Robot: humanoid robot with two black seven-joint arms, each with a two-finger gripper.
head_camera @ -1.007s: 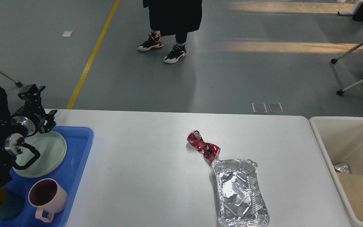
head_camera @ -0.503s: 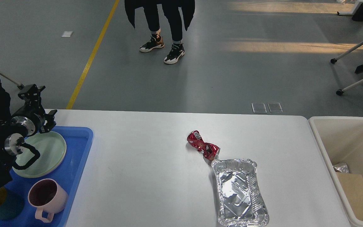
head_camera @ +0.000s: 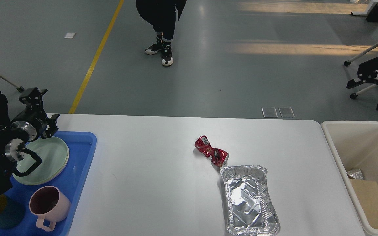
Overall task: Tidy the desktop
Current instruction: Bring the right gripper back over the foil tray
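White table [head_camera: 149,183] filled the lower middle of the head view, with two bits of trash on it: a crushed red can [head_camera: 211,154] right of centre and a foil tray [head_camera: 249,201] just nearer, the can's near end touching or almost touching the tray's far rim. Can's long axis ran diagonally, far-left to near-right; tray's long axis ran roughly near-to-far. Left gripper [head_camera: 39,113] hung at the far left over the blue tray [head_camera: 82,170], beside the green plate [head_camera: 44,159], holding nothing; seen dark and partly end-on, so couldn't tell if its fingers were apart or closed. Both trash items lay well to its right, and closer to the cream bin [head_camera: 335,154] on the right edge. Right arm was in view at the right edge, and it would likely be the nearer one. Pink mug [head_camera: 48,205] sat in the blue tray; a dark cup at bottom left was cut off. Bin contents were only partly visible.
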